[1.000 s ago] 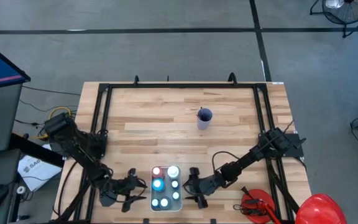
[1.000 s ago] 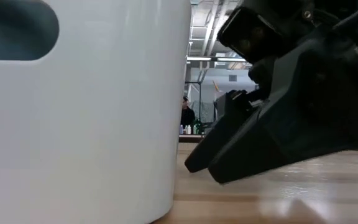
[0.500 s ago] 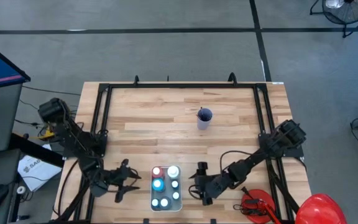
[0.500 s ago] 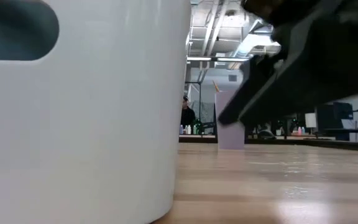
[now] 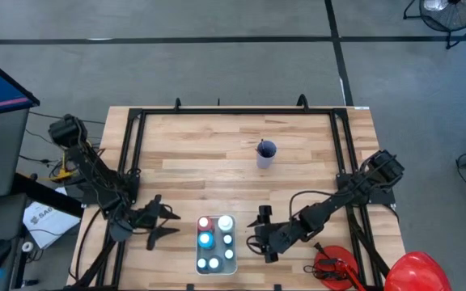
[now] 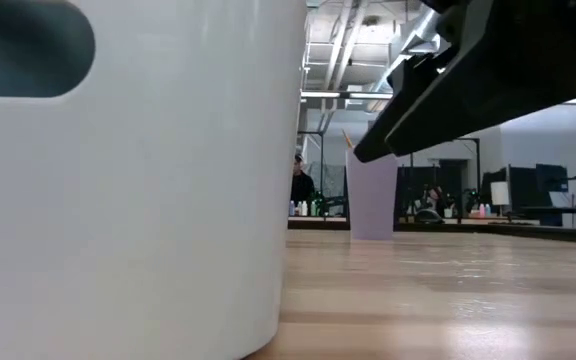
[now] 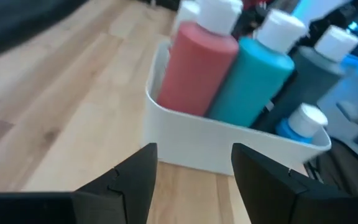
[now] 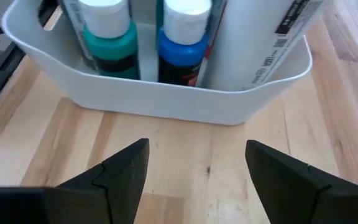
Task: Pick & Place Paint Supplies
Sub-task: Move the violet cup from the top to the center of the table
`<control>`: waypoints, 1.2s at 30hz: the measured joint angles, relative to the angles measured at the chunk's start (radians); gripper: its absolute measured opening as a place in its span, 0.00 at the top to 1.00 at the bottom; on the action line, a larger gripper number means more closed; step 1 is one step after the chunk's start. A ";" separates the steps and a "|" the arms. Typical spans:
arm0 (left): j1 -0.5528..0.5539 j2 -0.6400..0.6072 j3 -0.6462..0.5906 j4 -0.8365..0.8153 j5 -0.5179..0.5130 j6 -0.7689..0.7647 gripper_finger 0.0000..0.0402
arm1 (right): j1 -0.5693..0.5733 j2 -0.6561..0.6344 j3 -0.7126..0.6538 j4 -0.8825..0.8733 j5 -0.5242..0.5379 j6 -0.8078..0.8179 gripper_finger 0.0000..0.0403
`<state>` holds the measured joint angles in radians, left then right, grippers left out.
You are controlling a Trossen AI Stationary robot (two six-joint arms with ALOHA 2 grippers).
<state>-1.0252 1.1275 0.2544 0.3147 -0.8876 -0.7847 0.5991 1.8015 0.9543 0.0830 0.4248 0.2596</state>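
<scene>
A white bin [image 5: 216, 257] stands near the table's front edge and holds several white-capped paint bottles: red [image 7: 197, 59], teal [image 7: 253, 74], dark blue [image 8: 182, 53] and light blue [image 5: 206, 239]. My left gripper [image 5: 165, 221] hovers open just left of the bin, its fingers [image 7: 138, 171] short of the bin wall. To the right of the bin my right gripper [image 5: 262, 227] hangs open and raised, seen in the low view [image 6: 468, 80] above the tabletop. A purple cup [image 5: 265, 153] with a thin dark brush [image 5: 260, 145] stands mid-table.
A black frame [image 5: 136, 121] runs round the wooden tabletop. A red rounded helmet-like thing [image 5: 417, 271] and a red tool [image 5: 331, 267] lie at the front right corner. Bare wood lies between the bin and the cup.
Both grippers have drawn back from the bin's sides and risen. The left one went up and toward the table's left and far edge. The right one lifted off the tabletop and tipped less steeply down. The bin and bottles have kept still.
</scene>
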 joint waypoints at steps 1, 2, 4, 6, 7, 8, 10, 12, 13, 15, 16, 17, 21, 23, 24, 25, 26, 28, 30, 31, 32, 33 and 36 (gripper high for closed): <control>0.000 -0.007 -0.002 0.001 -0.011 0.000 0.50 | 0.000 0.000 0.000 0.000 0.000 0.001 0.35; 0.000 -0.013 -0.004 0.002 -0.026 0.001 0.50 | -0.001 0.000 0.000 0.002 0.001 0.002 0.35; 0.001 -0.014 -0.004 0.003 -0.055 0.002 0.51 | 0.000 0.000 0.000 0.008 0.002 0.003 0.35; 0.013 -0.014 -0.004 0.008 -0.068 0.002 0.51 | 0.006 0.000 0.000 0.020 0.016 0.003 0.35; 0.021 -0.014 -0.004 0.010 -0.068 0.002 0.51 | 0.011 0.000 0.000 0.030 0.022 0.003 0.35; 0.028 -0.014 -0.004 0.012 -0.068 0.002 0.51 | 0.015 0.000 0.000 0.038 0.023 0.000 0.35; 0.042 -0.008 -0.004 0.034 -0.068 0.004 0.51 | 0.023 0.000 -0.010 0.078 0.024 -0.006 0.35; 0.050 0.002 -0.004 0.071 -0.068 0.034 0.51 | 0.031 0.000 -0.038 0.147 0.026 -0.007 0.35; 0.051 0.009 -0.004 0.095 -0.067 0.054 0.50 | 0.037 0.000 -0.054 0.176 0.025 -0.006 0.35; 0.052 0.029 -0.004 0.160 -0.067 0.107 0.50 | 0.046 0.000 -0.082 0.228 0.024 0.000 0.35; 0.053 0.040 -0.004 0.190 -0.067 0.134 0.50 | 0.050 0.000 -0.097 0.257 0.024 0.003 0.35; 0.054 0.049 -0.004 0.219 -0.068 0.163 0.50 | 0.050 0.000 -0.114 0.282 0.024 0.004 0.35; 0.087 0.079 -0.004 0.277 -0.068 0.225 0.51 | 0.046 0.000 -0.168 0.373 0.024 0.007 0.35; 0.115 0.086 -0.004 0.278 -0.068 0.231 0.51 | 0.037 0.000 -0.187 0.395 0.025 0.007 0.35; 0.131 0.090 -0.004 0.279 -0.063 0.236 0.51 | 0.033 0.000 -0.194 0.394 0.025 0.007 0.35; 0.148 0.091 -0.004 0.278 -0.049 0.244 0.51 | 0.030 0.000 -0.196 0.388 0.026 0.008 0.35; 0.166 0.092 -0.004 0.279 -0.035 0.254 0.51 | 0.026 0.000 -0.196 0.388 0.034 0.011 0.35; 0.205 0.091 -0.004 0.279 -0.002 0.274 0.51 | 0.021 0.000 -0.195 0.384 0.057 0.010 0.35; 0.243 0.091 -0.004 0.280 0.030 0.293 0.51 | 0.021 0.000 -0.195 0.369 0.077 0.007 0.35; 0.263 0.091 -0.004 0.280 0.046 0.306 0.51 | 0.021 0.000 -0.195 0.364 0.083 0.006 0.35; 0.282 0.091 -0.004 0.280 0.062 0.315 0.51 | 0.021 -0.001 -0.195 0.357 0.092 0.007 0.35; 0.300 0.091 -0.004 0.281 0.079 0.325 0.51 | 0.022 -0.005 -0.195 0.341 0.100 0.008 0.35; 0.351 0.091 -0.004 0.286 0.126 0.348 0.51 | 0.022 -0.023 -0.195 0.294 0.109 0.023 0.35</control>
<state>-0.6741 1.2190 0.2504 0.6007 -0.7614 -0.4366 0.6212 1.7790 0.7589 0.3773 0.5336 0.2830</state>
